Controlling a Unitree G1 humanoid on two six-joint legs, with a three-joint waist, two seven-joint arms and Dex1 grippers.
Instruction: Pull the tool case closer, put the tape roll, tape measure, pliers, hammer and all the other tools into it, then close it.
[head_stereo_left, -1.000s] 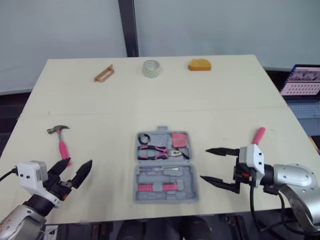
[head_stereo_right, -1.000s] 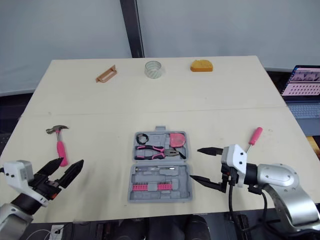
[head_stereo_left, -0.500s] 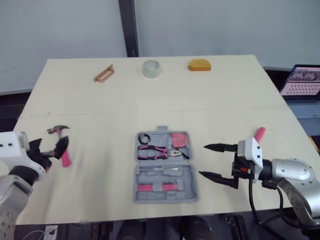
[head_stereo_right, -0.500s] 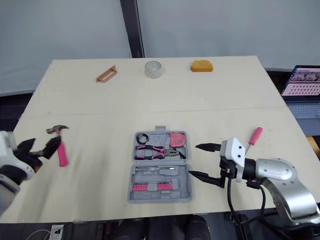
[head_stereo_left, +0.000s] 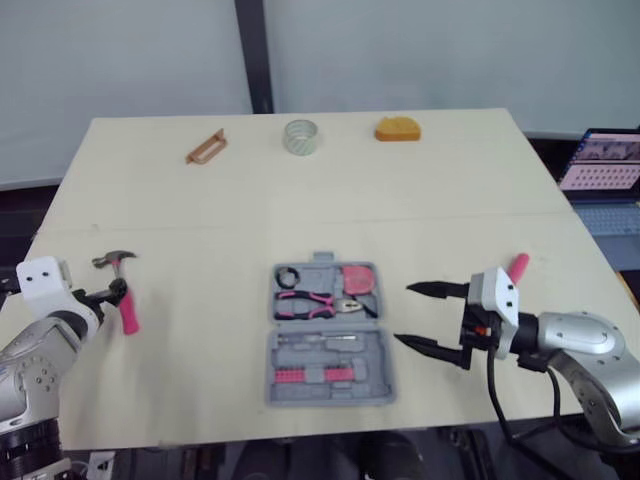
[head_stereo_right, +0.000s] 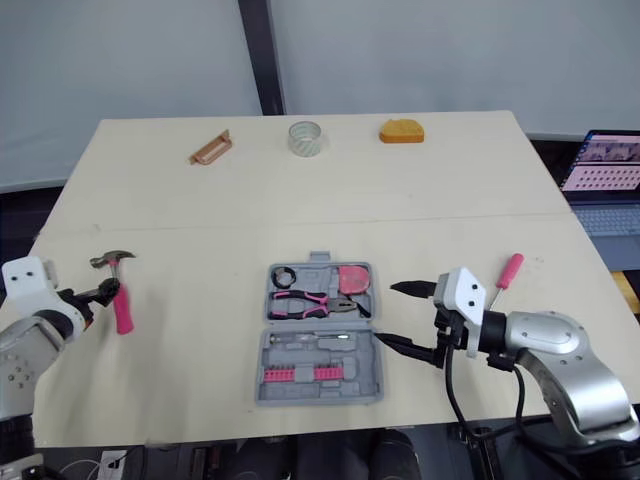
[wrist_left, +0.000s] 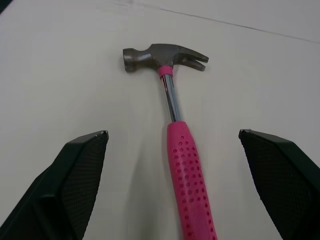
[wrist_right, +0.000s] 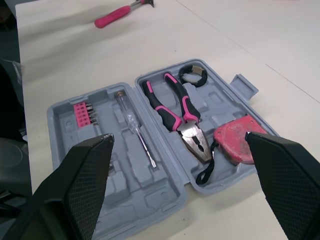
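Observation:
The grey tool case (head_stereo_left: 372, 372) lies open at the table's near middle. In it are pink-handled pliers (wrist_right: 172, 107), a red tape measure (wrist_right: 237, 146), a small black roll (head_stereo_left: 289, 276) and pink bits (wrist_right: 83, 112). A hammer (wrist_left: 186, 165) with a pink handle lies at the left. My left gripper (wrist_left: 172, 134) is open, still well above the table near that handle. My right gripper (head_stereo_left: 405, 315) is open just right of the case, not touching it. A pink-handled screwdriver (head_stereo_right: 505, 272) lies behind my right arm. A clear tape roll (head_stereo_left: 300, 136) stands at the far edge.
A copper-coloured handle (head_stereo_left: 205, 147) and an orange block (head_stereo_left: 397, 129) lie at the far edge beside the clear tape roll. A laptop (head_stereo_left: 600, 165) sits off the table to the right. Bare tabletop (head_stereo_left: 320, 210) stretches between the case and the far items.
My left arm has moved from the table's front edge toward the hammer, its open fingers not yet around the handle. My right gripper has edged left toward the case.

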